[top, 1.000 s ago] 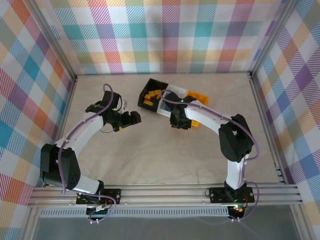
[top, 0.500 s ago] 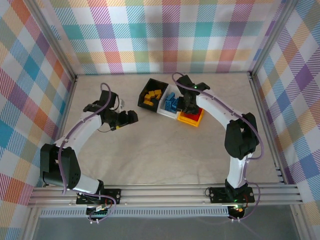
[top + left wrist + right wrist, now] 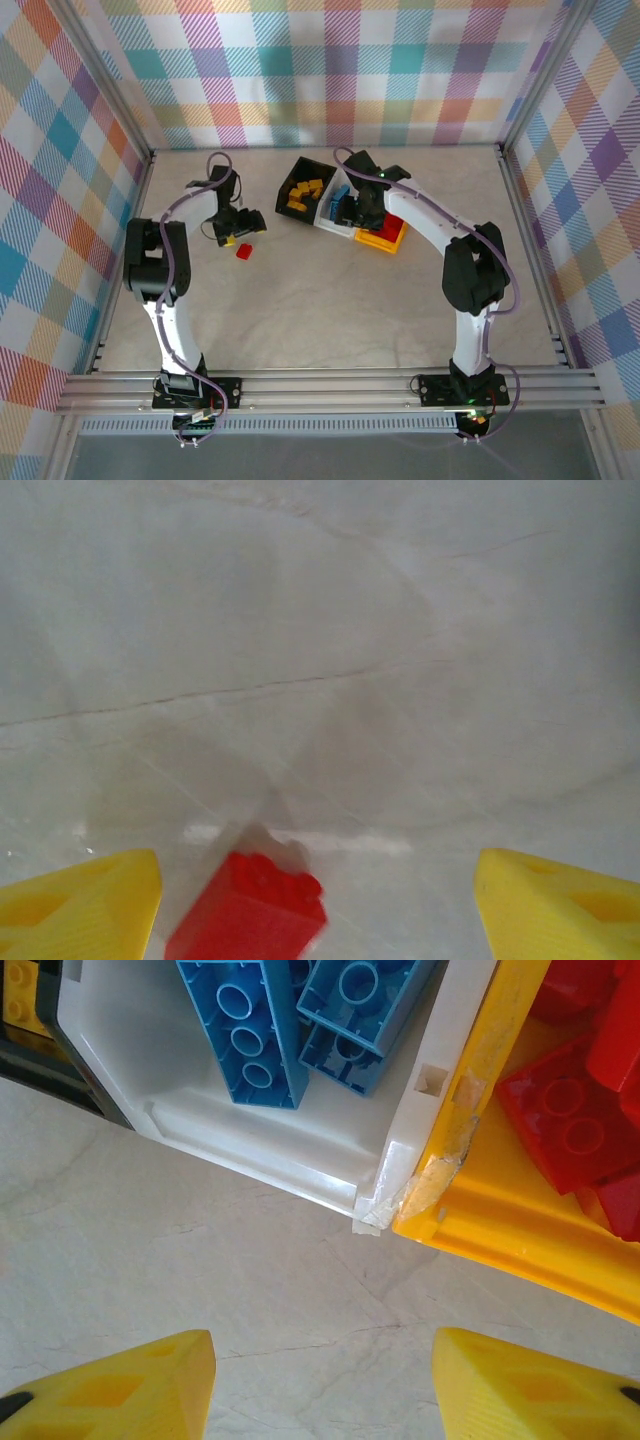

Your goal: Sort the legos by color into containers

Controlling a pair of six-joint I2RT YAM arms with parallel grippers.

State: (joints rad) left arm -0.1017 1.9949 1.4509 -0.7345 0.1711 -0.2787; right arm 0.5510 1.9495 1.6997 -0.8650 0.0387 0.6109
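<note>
1. The left gripper [image 3: 320, 895] is hanging wide open above the table [image 3: 320, 630], with the red lego [image 3: 248, 920] lying at 7 o'clock in its wrist view (off-centre).
2. It is needing to centre over the red lego before closing.
3. The yellow bin [image 3: 372, 238] is sitting at the red lego's 3 o'clock; the right gripper [image 3: 325, 1385], part open and empty, is hovering by its corner.

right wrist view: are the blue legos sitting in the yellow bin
No, the blue legos lie in the white bin, and the yellow bin beside it holds red legos.
</note>
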